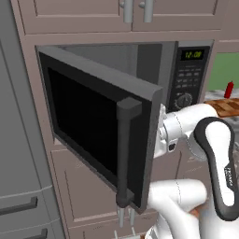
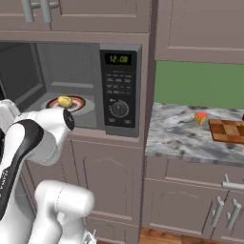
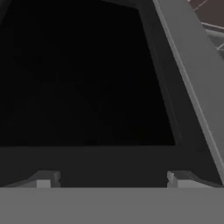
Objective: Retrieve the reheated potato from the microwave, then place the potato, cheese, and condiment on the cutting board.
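With the microwave [image 1: 140, 93] door [image 1: 98, 126] swung wide open, showing a grey cavity behind it and a keypad with a green readout plus a round dial on the side panel. Built into pinkish-brown cabinets [image 2: 109, 181], with a marbled grey counter [image 2: 176, 138] off to the side of it. White arm [image 1: 205, 135] reaching in behind the open door's free edge, wrist tucked right up against it. Looking along the fingers [image 3: 113, 178]: dark glass of the door straight ahead and very close, grey frame edge slanting off to one side. Tips set well apart near the two bottom corners of the hand view, nothing between them, so spread and empty.

Cutting board [image 2: 228, 131], checkered wood, lying on the counter well away from the fingers, past the microwave's keypad side. Cheese [image 2: 200, 117], orange wedge, sitting on the counter just beside the board's near edge, apparently not on it. Condiment [image 1: 228, 88], red bottle, standing upright on the counter beyond the board; can't tell whether touching it. Potato [image 2: 65, 101], pale yellow lump, resting on the round turntable plate [image 2: 78, 106] inside the cavity, on the same side of the door as the fingers, not in contact with them.
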You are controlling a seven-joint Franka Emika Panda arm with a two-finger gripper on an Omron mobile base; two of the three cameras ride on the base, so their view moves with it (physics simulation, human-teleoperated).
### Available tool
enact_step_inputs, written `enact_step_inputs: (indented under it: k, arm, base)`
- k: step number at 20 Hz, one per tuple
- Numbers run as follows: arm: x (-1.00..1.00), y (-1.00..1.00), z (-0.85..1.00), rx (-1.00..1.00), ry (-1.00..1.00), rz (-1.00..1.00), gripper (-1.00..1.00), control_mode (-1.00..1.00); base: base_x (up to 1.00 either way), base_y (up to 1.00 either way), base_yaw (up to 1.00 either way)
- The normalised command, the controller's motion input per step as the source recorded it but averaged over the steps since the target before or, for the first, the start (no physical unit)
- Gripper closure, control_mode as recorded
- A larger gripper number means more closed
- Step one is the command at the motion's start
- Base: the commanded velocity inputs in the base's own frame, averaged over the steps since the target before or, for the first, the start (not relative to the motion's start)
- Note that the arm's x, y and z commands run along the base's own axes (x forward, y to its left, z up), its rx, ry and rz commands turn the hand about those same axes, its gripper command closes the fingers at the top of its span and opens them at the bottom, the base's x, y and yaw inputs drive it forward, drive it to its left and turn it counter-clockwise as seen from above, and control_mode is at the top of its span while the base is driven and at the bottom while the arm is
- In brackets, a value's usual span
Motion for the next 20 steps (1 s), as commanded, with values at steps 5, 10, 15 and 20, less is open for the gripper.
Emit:
enact_step_inputs:
  k: [5,10,15,20]
  arm:
    - [-0.08,0.94,0.00,0.00,0.00,0.00,-1.00,-1.00]
    - [-0.07,0.88,-0.04,0.00,-0.02,0.00,-1.00,-1.00]
    - [0.02,0.75,-0.10,-0.03,-0.04,0.00,-1.00,-1.00]
    - [0.23,0.50,-0.02,-0.06,-0.03,-0.04,-1.00,-1.00]
  base:
    - [0.00,0.00,0.00]
    - [0.00,0.00,0.00]
    - [0.00,0.00,0.00]
    - [0.00,0.00,0.00]
